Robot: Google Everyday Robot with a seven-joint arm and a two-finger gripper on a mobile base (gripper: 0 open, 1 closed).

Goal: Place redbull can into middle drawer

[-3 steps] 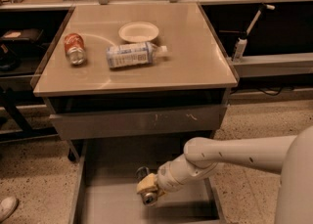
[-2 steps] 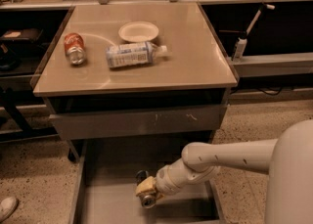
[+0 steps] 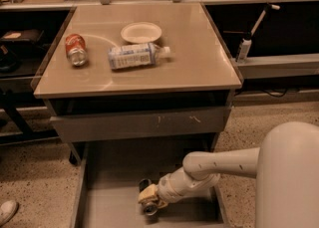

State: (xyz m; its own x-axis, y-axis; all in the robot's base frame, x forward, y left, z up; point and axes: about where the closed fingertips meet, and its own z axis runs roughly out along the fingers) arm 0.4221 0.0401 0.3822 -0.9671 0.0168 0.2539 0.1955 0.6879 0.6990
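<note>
The middle drawer (image 3: 114, 172) is pulled out below the table, a long grey tray with low side walls. My gripper (image 3: 148, 197) is down inside it at the front middle, reached in from the right. It is shut on the redbull can (image 3: 149, 208). The can lies across the fingers, and its shiny silver end shows just below them while a dark end shows just above. I cannot tell whether the can touches the drawer floor.
A closed drawer with a scratched grey front (image 3: 139, 122) sits above the open one. On the tabletop (image 3: 199, 62) lie an orange-red soda can (image 3: 76, 49), a white-labelled plastic bottle (image 3: 134, 55) and a white bowl (image 3: 141, 32). A shoe (image 3: 6, 211) shows at the lower left.
My gripper with the can has moved slightly lower in the picture, towards the drawer's front. Nothing on the tabletop has moved.
</note>
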